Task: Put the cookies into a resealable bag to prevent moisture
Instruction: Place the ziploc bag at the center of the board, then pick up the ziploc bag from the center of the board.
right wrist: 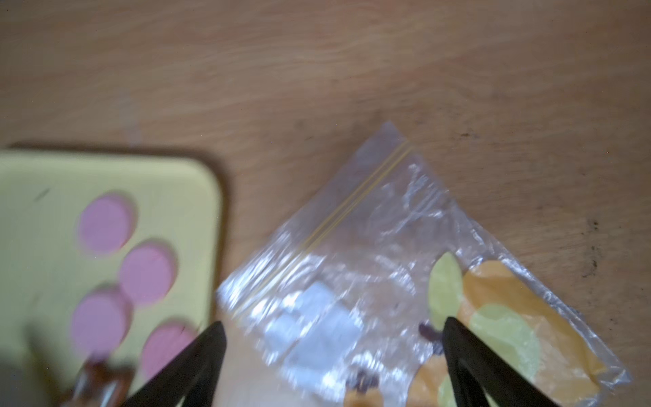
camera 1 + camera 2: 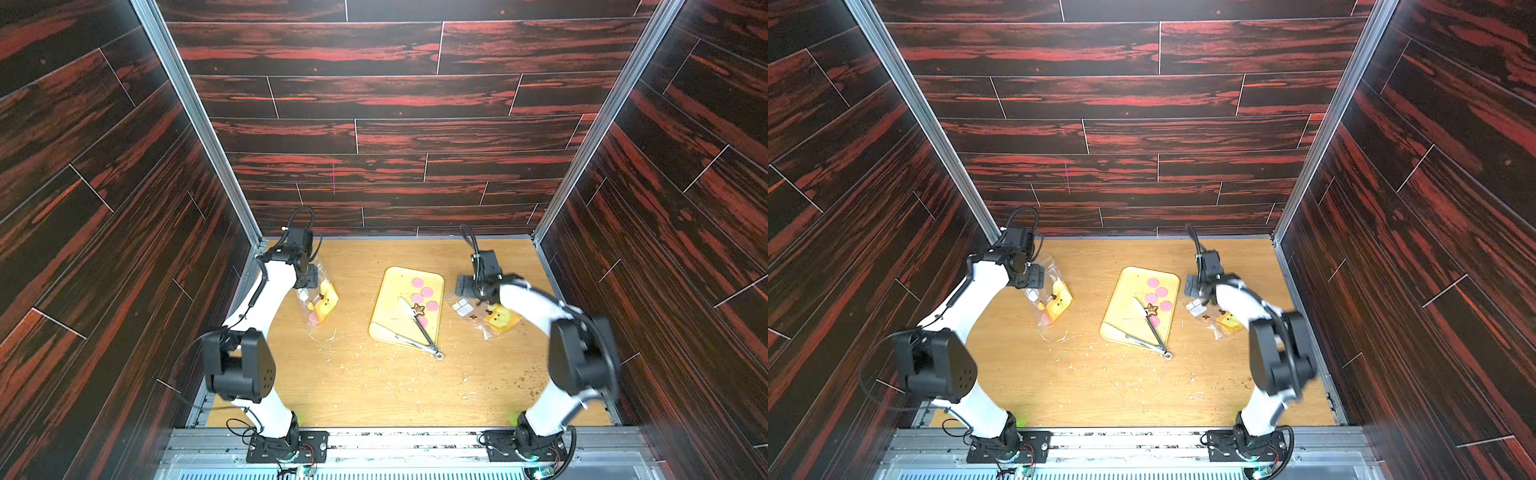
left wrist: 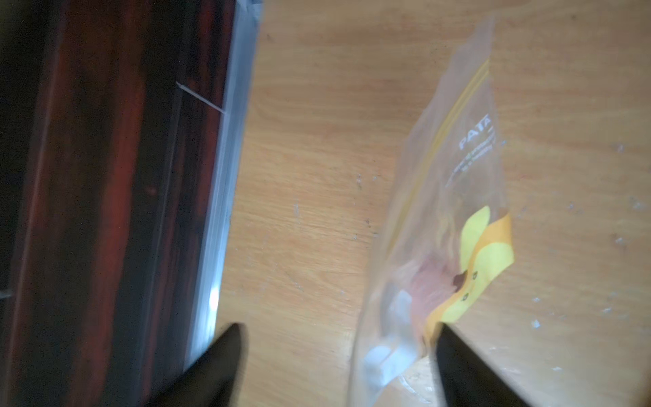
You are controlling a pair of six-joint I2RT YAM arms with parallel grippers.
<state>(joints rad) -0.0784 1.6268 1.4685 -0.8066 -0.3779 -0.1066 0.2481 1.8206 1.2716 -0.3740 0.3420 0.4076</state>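
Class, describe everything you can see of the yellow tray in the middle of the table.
The pale yellow rectangular tray, plastic by its look, has rounded corners. It lies flat and slightly askew on the wooden table, between two clear bags. On it rest pink round cookies, a brown star-shaped cookie and metal tongs, whose ringed end overhangs its near edge.
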